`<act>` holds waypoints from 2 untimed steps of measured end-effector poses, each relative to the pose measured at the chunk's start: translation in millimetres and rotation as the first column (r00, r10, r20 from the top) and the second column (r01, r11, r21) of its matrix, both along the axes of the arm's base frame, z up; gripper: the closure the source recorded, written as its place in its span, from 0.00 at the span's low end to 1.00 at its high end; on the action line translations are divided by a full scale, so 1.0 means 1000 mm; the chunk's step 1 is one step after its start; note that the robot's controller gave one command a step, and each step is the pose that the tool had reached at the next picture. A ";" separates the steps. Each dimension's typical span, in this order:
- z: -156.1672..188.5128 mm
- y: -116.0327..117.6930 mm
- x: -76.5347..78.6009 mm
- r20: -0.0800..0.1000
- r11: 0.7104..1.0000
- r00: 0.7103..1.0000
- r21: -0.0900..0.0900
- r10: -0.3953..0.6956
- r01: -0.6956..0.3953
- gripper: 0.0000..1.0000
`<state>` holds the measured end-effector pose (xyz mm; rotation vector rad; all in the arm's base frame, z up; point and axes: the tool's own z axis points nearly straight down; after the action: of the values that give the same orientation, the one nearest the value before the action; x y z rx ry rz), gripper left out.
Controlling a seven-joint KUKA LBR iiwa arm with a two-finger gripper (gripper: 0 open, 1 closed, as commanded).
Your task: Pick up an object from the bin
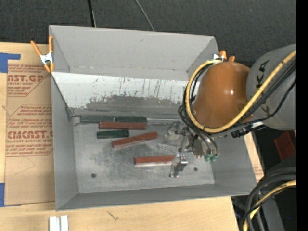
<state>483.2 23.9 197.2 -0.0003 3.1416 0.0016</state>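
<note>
On the scuffed floor of the grey bin [96, 170], the gripper [177, 168] sits at the end of the frontmost red-brown bar [151, 160]; whether its jaws are spread cannot be told.

The grey bin [62, 143] has a flat floor, scratched and dusty, between sloping walls. Six thin bars lie flat on this floor. Two green bars lie end to end along the foot of the back wall. Just in front of them is a red bar [122, 125], parallel and perhaps touching them. Nearer the front, a short green bar [112, 134] lies beside a tilted red bar [135, 139]. A third red bar [153, 160] lies apart, closer to the front wall.
</note>
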 end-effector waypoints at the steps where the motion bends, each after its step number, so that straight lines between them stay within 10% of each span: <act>1: 0.000 0.000 0.000 0.000 1.000 1.000 0.000 0.000 0.000 0.00; 2: -0.053 0.000 0.018 0.006 0.997 0.997 -0.001 0.077 -0.077 0.00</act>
<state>501.4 23.4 144.3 -0.1219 3.1331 0.0005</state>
